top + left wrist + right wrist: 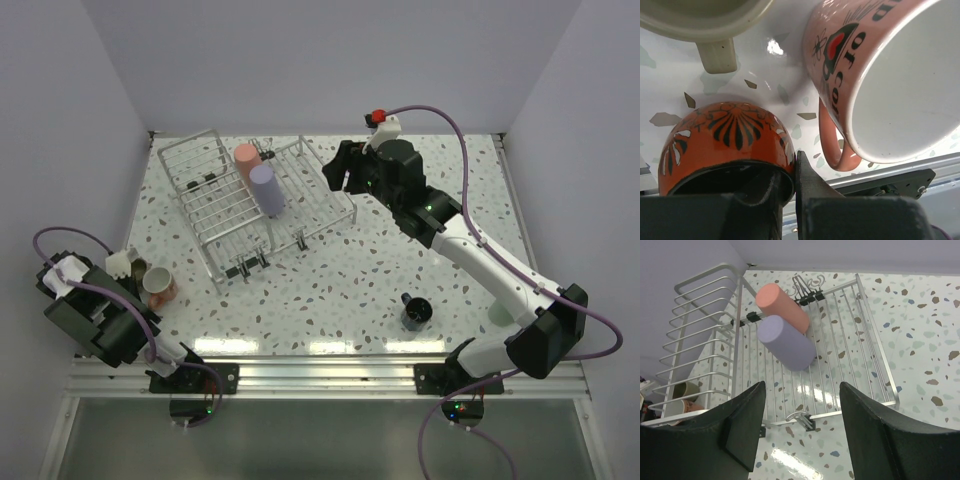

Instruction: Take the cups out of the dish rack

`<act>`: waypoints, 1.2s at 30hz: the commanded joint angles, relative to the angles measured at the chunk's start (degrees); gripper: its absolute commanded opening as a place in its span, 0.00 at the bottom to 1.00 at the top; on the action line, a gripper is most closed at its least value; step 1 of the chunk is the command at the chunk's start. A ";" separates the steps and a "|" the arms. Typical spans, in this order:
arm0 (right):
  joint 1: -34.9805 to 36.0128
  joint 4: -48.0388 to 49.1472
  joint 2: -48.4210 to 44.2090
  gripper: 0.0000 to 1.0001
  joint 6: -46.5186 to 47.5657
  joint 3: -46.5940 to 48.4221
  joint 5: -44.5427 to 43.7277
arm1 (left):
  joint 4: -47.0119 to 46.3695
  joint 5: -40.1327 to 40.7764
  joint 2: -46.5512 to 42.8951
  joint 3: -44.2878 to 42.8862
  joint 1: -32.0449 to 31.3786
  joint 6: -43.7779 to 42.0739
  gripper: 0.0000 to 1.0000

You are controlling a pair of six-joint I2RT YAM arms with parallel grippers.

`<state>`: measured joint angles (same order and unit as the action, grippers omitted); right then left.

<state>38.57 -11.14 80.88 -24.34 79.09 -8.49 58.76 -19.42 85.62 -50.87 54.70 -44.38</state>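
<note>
The wire dish rack [215, 215] stands at the back left of the table. Two cups lean in its right section, a pink one [247, 160] and a lavender one [266, 188]. My right gripper [335, 172] hovers open just right of the rack. In the right wrist view the right gripper [802, 392] has nothing between its fingers, and the lavender cup [787, 342] and the pink cup [782, 307] lie ahead on the rack [870, 355]. My left gripper [792, 167] is shut on the rim of an orange-red cup [725, 135] with a black flower pattern, low over the table.
A pink mug [158, 285] and a beige mug [137, 270] stand at the near left, close to my left gripper. A dark cup [416, 312] stands on the table near the right arm. Something mint-green [500, 310] shows partly behind that arm.
</note>
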 commanded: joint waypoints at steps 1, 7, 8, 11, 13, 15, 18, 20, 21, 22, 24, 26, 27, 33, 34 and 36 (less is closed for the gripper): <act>-0.07 1.82 -1.43 0.64 0.96 1.59 -1.88 | -1.81 -2.82 0.51 -0.28 0.41 0.35 0.11; -0.07 1.91 -1.25 0.64 0.87 1.68 -1.79 | -0.59 -3.25 -0.10 -1.59 0.32 0.00 0.34; -0.07 1.82 -1.25 0.65 0.78 1.77 -1.70 | 0.03 -3.69 -0.28 -2.12 0.41 0.00 0.39; -0.07 1.99 -0.99 0.65 0.87 1.94 -1.79 | 1.97 -4.13 -1.42 -4.76 0.32 -0.09 0.45; -0.16 2.00 -0.90 0.65 0.78 2.12 -1.79 | 3.45 -3.96 -2.21 -7.03 0.32 -0.27 0.48; -0.16 1.91 -0.81 0.65 0.87 2.21 -1.70 | 4.69 -3.52 -2.57 -8.71 0.32 -0.44 0.49; -0.07 1.82 -0.81 0.65 1.13 2.38 -1.70 | 8.19 -3.60 -3.36 -12.40 0.32 -0.70 0.51; -0.16 1.65 -0.55 0.65 1.31 2.56 -1.88 | 9.96 -4.57 -3.62 -15.91 0.24 -1.06 0.52; -0.16 1.47 -0.38 0.66 1.40 2.65 -1.88 | 10.84 -4.92 -3.54 -17.23 0.23 -1.15 0.52; -0.16 0.95 0.15 0.67 1.83 3.35 -1.88 | 12.41 -5.19 -3.53 -20.20 0.23 -1.06 0.53; -0.16 -0.02 0.85 0.69 2.54 4.14 -1.44 | 14.61 -6.59 -3.62 -25.03 0.23 -1.06 0.53; -0.16 -1.95 3.12 0.75 4.20 6.59 -0.39 | 15.68 -8.95 -3.71 -28.56 0.23 0.08 0.53; -0.16 -3.09 4.19 0.76 4.99 7.91 0.14 | 16.12 -9.93 -3.62 -30.32 0.15 0.69 0.53; -0.07 -16.89 21.14 0.93 11.94 28.11 8.32 | 13.85 -13.19 -3.80 -43.85 -5.81 9.12 0.56; -0.07 -18.55 23.07 0.93 13.34 32.75 9.97 | 12.79 -11.62 -3.89 -44.66 -7.92 12.27 0.56; -0.16 -19.10 27.55 0.93 15.19 36.56 11.04 | 10.59 -10.82 -4.32 -45.80 -13.79 15.45 0.57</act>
<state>38.50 -23.62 103.88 -14.46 109.80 -2.02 71.53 -28.80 83.05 -93.51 47.68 -36.32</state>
